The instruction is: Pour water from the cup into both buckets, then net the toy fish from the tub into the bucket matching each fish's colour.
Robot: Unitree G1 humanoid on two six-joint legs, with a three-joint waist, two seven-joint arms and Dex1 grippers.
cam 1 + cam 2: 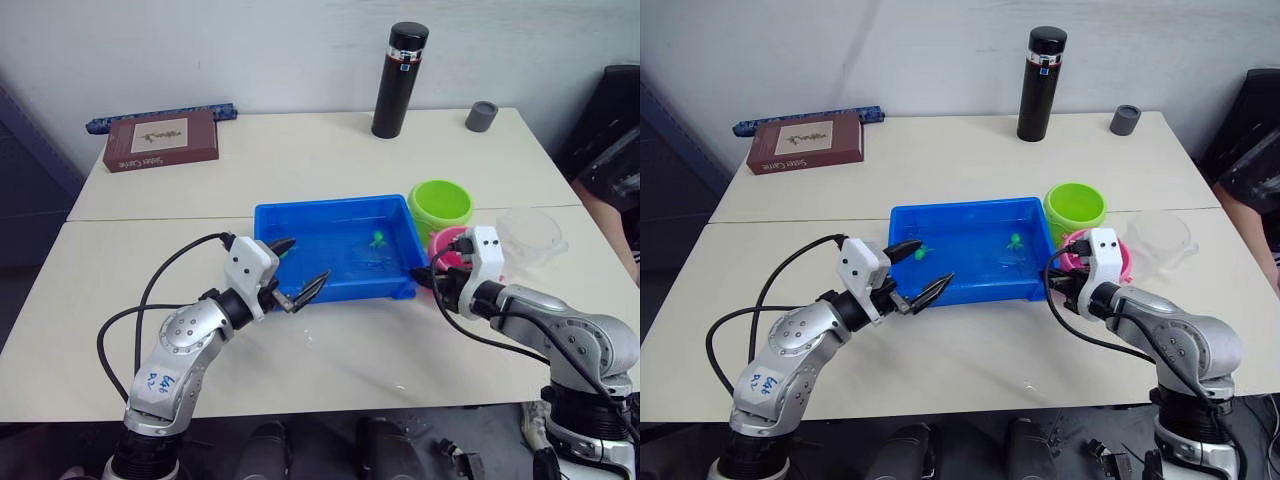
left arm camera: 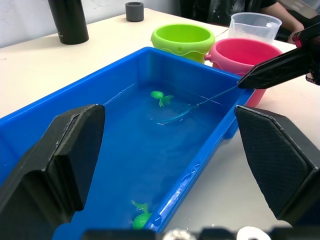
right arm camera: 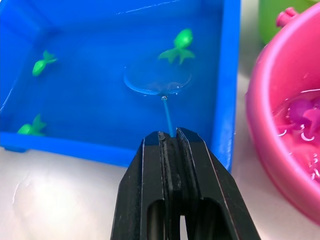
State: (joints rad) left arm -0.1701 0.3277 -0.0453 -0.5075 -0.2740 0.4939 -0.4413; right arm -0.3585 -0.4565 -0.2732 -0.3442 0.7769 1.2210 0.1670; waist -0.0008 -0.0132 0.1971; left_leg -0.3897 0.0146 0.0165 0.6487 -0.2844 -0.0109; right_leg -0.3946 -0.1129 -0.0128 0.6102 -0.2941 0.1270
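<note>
The blue tub [image 1: 330,207] sits mid-table holding water and three green toy fish [image 3: 177,47]. My right gripper [image 3: 167,137] is shut on the thin handle of a small net [image 3: 157,80], whose hoop lies in the water just short of one green fish. It hovers at the tub's near right corner, beside the pink bucket [image 1: 447,243], where pink fish [image 3: 305,112] float in water. The lime green bucket [image 1: 440,203] stands behind the pink one, and the clear cup [image 1: 530,235] is to their right. My left gripper [image 1: 306,260] is open and empty at the tub's near left corner.
A tall black flask [image 1: 400,80] and a small grey cup [image 1: 481,116] stand at the back right. A brown book [image 1: 160,140] lies at the back left with a blue strip [image 1: 160,117] behind it. A person's arm [image 1: 615,180] shows at the right edge.
</note>
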